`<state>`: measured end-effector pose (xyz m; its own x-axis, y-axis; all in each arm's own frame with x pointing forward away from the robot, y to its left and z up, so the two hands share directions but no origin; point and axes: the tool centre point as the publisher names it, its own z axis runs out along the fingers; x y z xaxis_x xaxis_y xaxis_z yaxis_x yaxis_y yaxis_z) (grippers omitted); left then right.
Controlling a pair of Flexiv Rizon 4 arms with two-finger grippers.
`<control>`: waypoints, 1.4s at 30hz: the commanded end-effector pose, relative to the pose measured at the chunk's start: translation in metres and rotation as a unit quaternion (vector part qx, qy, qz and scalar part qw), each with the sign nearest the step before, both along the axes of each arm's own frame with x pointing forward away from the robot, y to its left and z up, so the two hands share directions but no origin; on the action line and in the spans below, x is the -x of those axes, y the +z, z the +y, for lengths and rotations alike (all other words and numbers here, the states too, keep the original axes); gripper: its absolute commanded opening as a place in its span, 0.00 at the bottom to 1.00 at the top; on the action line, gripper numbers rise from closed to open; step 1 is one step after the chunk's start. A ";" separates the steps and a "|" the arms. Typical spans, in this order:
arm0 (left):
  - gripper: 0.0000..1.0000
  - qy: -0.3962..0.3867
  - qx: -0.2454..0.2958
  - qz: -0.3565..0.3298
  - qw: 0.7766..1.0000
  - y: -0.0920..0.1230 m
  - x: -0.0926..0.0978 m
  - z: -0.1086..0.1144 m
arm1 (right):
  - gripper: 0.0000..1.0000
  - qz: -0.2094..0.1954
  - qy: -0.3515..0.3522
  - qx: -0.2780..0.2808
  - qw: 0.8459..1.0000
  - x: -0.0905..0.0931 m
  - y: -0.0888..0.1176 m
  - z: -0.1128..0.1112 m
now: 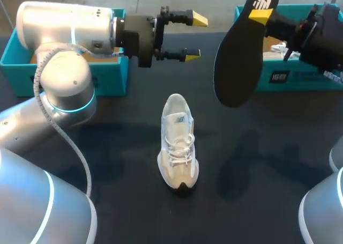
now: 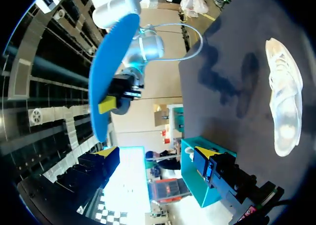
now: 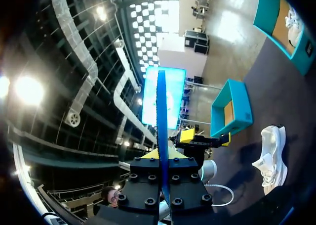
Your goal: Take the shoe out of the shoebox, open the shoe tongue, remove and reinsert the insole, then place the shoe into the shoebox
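A white lace-up shoe (image 1: pixel 177 147) lies on the dark table (image 1: pixel 257 163), toe toward the front edge, also seen in the left wrist view (image 2: pixel 284 101) and the right wrist view (image 3: pixel 272 158). My right gripper (image 1: pixel 261 14) is shut on the heel end of the insole (image 1: pixel 238 56), which hangs in the air right of the shoe, black top to the camera. The insole's blue underside (image 2: pixel 111 71) faces my left gripper, and it stands edge-on (image 3: pixel 162 111) between my right gripper's (image 3: pixel 163 157) fingers. My left gripper (image 1: pixel 195 37) hovers open and empty behind the shoe, left of the insole.
A teal shoebox (image 1: pixel 69 67) stands at the back left under my left arm. A second teal box (image 1: pixel 292 78) at the back right holds another white shoe (image 1: pixel 278 48). The table's dark cloth lies bare around the shoe.
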<state>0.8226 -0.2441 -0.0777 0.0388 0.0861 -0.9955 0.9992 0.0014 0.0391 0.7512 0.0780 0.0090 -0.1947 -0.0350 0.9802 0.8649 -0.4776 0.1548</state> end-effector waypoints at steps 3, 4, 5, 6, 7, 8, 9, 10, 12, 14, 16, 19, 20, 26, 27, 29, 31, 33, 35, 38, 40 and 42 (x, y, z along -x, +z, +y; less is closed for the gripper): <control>1.00 -0.019 0.028 -0.009 0.999 0.003 0.008 0.013 | 0.00 0.041 0.064 0.027 0.997 -0.038 -0.020 -0.006; 1.00 -0.018 0.030 -0.014 0.999 0.005 0.010 0.014 | 0.00 0.050 0.070 0.030 0.996 -0.043 -0.025 -0.007; 1.00 -0.019 0.032 -0.020 0.999 0.006 0.011 0.016 | 0.00 0.060 0.074 0.029 0.995 -0.046 -0.028 -0.008; 1.00 -0.022 0.036 -0.014 0.999 0.007 0.013 0.017 | 0.00 0.068 0.082 0.025 0.994 -0.050 -0.031 -0.007; 1.00 -0.025 0.037 -0.012 0.999 0.007 0.014 0.018 | 0.00 0.076 0.094 0.024 0.992 -0.055 -0.034 -0.007; 1.00 -0.029 0.036 -0.011 0.999 0.006 0.016 0.019 | 0.00 0.089 0.099 0.022 0.991 -0.059 -0.038 -0.006; 1.00 -0.033 0.031 -0.020 0.999 0.003 0.018 0.018 | 0.00 0.108 0.104 0.029 0.988 -0.061 -0.042 -0.007; 1.00 -0.036 0.029 -0.025 0.999 0.002 0.022 0.017 | 0.00 0.120 0.108 0.034 0.986 -0.063 -0.045 -0.007; 1.00 -0.047 0.033 -0.024 0.998 0.005 0.031 0.014 | 0.00 0.131 0.093 0.026 0.987 -0.066 -0.051 -0.009; 1.00 -0.053 0.040 -0.022 0.998 0.007 0.036 0.011 | 0.00 0.147 0.077 0.018 0.986 -0.071 -0.056 -0.007; 1.00 -0.050 0.047 -0.030 0.997 0.007 0.039 0.006 | 0.00 0.163 0.080 0.033 0.983 -0.076 -0.061 -0.004; 1.00 -0.046 0.054 -0.022 0.997 0.007 0.045 0.001 | 0.00 0.162 0.074 0.038 0.983 -0.087 -0.062 0.002; 1.00 -0.045 0.055 -0.022 0.997 0.006 0.046 -0.001 | 0.00 0.164 0.077 0.037 0.983 -0.089 -0.063 0.005; 1.00 -0.030 0.056 -0.024 0.998 0.002 0.049 -0.013 | 0.00 0.173 0.096 0.043 0.979 -0.101 -0.069 0.019; 1.00 -0.027 0.055 -0.031 0.998 0.002 0.048 -0.015 | 0.00 0.174 0.097 0.045 0.979 -0.102 -0.069 0.022; 1.00 -0.023 0.056 -0.032 0.998 0.002 0.048 -0.017 | 0.00 0.174 0.103 0.043 0.978 -0.103 -0.069 0.027; 1.00 -0.017 0.059 -0.030 0.998 0.002 0.047 -0.019 | 0.00 0.175 0.105 0.046 0.978 -0.104 -0.070 0.029; 1.00 -0.015 0.059 -0.027 0.998 0.002 0.048 -0.019 | 0.00 0.180 0.112 0.049 0.976 -0.102 -0.074 0.033; 1.00 -0.017 0.055 -0.030 0.998 0.000 0.049 -0.020 | 0.00 0.184 0.115 0.044 0.975 -0.099 -0.078 0.037; 1.00 -0.017 0.054 -0.032 0.998 -0.001 0.050 -0.020 | 0.00 0.192 0.119 0.044 0.973 -0.094 -0.084 0.042; 1.00 -0.014 0.055 -0.031 0.998 -0.002 0.050 -0.021 | 0.00 0.195 0.118 0.042 0.973 -0.093 -0.087 0.045; 0.97 -0.014 0.057 -0.029 0.998 -0.002 0.050 -0.022 | 0.00 0.199 0.120 0.042 0.972 -0.092 -0.090 0.048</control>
<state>0.7736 -0.2633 -0.0781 0.0954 -0.0252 -0.9951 0.9951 -0.0230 0.0960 0.8438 0.1195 -0.0775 0.2008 0.0528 0.9782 0.9513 -0.2490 -0.1819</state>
